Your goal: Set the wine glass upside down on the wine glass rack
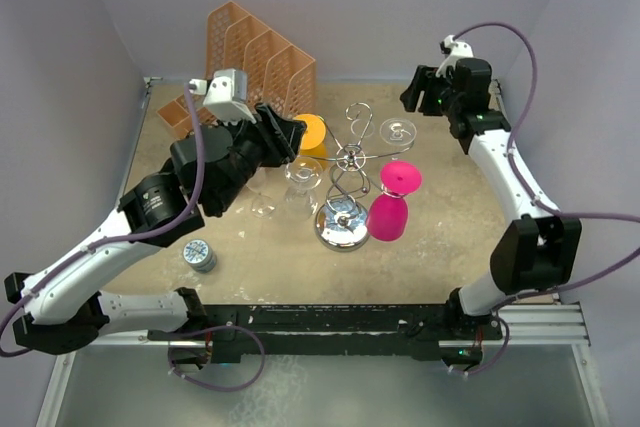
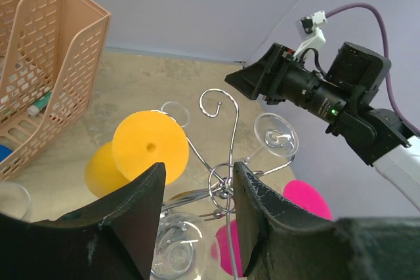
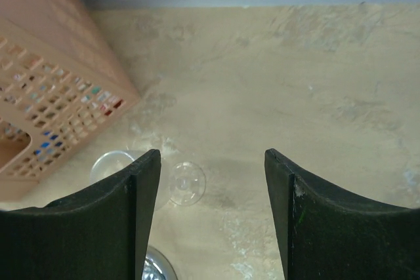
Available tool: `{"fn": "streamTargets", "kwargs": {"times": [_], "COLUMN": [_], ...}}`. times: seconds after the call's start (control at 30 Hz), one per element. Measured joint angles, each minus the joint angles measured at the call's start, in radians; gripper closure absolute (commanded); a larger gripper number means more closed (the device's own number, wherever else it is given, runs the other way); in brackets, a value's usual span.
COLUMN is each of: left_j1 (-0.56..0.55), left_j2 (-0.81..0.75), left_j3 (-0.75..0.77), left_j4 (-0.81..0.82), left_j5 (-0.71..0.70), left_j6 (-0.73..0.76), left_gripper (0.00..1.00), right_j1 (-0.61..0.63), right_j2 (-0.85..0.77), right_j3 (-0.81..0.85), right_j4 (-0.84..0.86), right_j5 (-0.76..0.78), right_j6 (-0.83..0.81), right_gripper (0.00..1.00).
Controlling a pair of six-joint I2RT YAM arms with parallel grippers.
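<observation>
- The clear wine glass [image 1: 303,175] hangs at the near-left side of the wine glass rack [image 1: 348,182], foot up and bowl down as far as the overhead view shows. I cannot tell whether its foot is fully seated in a loop arm.
- The left gripper [image 2: 197,181] is right at the rack with its jaws released. Only rack wire shows in the gap, and the clear bowl sits just below.
- The right gripper [image 3: 211,162] hovers well apart near the far right corner, jaws spread and holding nothing.
- The glass is probably light, rigid, slick and brittle. The stem just under the foot looks like the safest hold, as squeezing the thin bowl risks a crack or a slip.
- The wire arms may flex and sway, so a knock could swing the pink glass [image 1: 390,209] or the yellow glass [image 1: 313,134] hanging alongside.
- The tabletop [image 1: 440,237] is mottled beige, hard and flat. Plain lilac walls [image 1: 350,7] close it in, with an orange mesh organiser [image 1: 255,52] at the back left.
</observation>
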Motion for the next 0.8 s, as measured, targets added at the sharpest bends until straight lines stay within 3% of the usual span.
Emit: {"fn": "streamTargets", "kwargs": {"times": [0.2,0.37,0.6,0.8], "left_j1": [0.0,0.0,0.0,0.0], "left_j2": [-0.044,-0.069,-0.091,-0.093], "left_j3": [-0.05,-0.065,-0.078,-0.085], "left_j4": [0.01,0.016,0.016,0.016], "left_j5": [-0.007,-0.018,-0.034,-0.037], "left_j6": [0.033,0.042,0.059,0.059], "left_gripper": [0.57,0.57,0.57,0.57], "right_j1": [0.027,0.117,0.162,0.147], "right_j2": [0.12,0.232,0.299,0.285], "right_j3": [0.066,0.179,0.2,0.159], "right_j4": [-0.042,-0.067,-0.103,-0.101], "right_j5": [-0.078,-0.094,-0.119,-0.138], "right_j6": [-0.057,-0.113,-0.14,-0.143], "right_gripper": [0.3,0.3,0.43,0.49]}}
